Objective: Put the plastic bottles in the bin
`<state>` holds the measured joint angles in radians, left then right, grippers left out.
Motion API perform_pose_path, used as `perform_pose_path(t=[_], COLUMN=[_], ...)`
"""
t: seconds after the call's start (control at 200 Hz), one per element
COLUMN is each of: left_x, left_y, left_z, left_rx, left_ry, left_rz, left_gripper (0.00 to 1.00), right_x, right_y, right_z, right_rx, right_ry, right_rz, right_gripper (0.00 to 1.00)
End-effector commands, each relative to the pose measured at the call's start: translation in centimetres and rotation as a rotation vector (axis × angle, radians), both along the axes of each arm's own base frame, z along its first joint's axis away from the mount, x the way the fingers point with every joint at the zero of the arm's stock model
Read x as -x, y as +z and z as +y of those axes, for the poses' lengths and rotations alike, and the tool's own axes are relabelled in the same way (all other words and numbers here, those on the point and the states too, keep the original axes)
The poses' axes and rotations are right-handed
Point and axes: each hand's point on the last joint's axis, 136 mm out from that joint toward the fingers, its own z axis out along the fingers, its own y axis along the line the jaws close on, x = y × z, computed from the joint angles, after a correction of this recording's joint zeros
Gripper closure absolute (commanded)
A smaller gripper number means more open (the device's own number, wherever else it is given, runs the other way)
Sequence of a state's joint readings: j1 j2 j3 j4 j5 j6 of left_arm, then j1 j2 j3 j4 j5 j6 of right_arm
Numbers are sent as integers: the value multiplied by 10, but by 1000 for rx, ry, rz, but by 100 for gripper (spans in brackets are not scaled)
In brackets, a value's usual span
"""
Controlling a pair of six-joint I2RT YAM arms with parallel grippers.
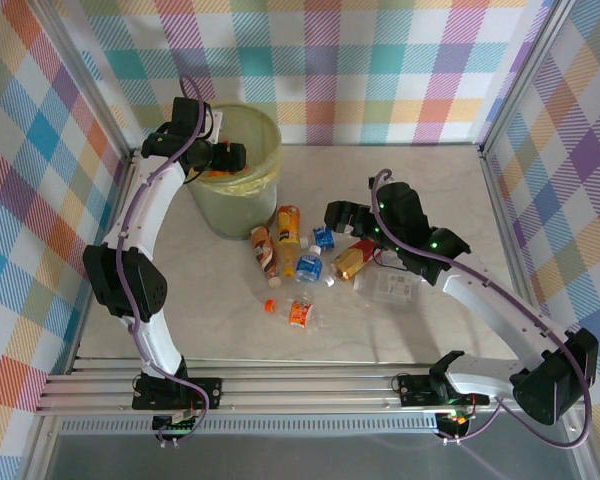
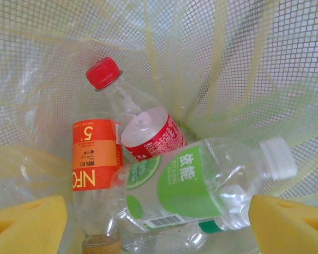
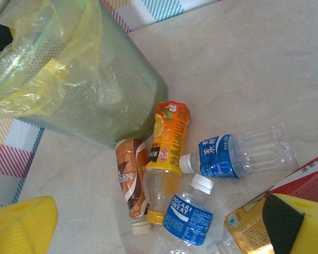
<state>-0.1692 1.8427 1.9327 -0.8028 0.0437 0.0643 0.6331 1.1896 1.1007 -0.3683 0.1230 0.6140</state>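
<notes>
Left tool [image 1: 223, 157] hangs over the bin [image 1: 242, 215] at the back left of the table [image 1: 430, 180], pads spread wide with nothing between them. Down inside, four bottles lie against the yellow liner [image 2: 212, 63]: a brown-capped one with an orange label [image 2: 94, 159], a red-labelled one [image 2: 151, 135], a green-labelled one with a white cap [image 2: 201, 185] and a clear one under it. The other plastic bottles [image 1: 305, 262] are scattered on the table just right of the bin. Right tool [image 1: 345, 218] hovers above that pile, released too
</notes>
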Motion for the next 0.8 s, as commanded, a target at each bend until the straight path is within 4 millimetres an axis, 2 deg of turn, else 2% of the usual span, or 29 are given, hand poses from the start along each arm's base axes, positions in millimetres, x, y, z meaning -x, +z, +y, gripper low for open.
perform_pose_path(t=[0.0,0.21,0.41,0.49,0.615,0.795], left_x=[10,29,58,73,96,129], left_y=[41,75,103,110,116,120], left_z=[4,2,-1,-3,-4,13], left_rx=[51,119,206,251,310,363], left_ry=[20,24,31,23,27,115], left_rz=[-96,-184,-272,-297,-338,-407], left_gripper=[11,8,4,2,0,0], right_x=[-5,-4,10,24,52,101], right_y=[11,6,-23,-36,-57,-96], right_z=[-2,-4,-3,9,37,60], right_rx=[-9,11,156,221,282,500], right_ry=[-22,-25,-18,59,273,549], right_rz=[-15,5,125,154,193,223], right_gripper=[0,0,0,0,0,0])
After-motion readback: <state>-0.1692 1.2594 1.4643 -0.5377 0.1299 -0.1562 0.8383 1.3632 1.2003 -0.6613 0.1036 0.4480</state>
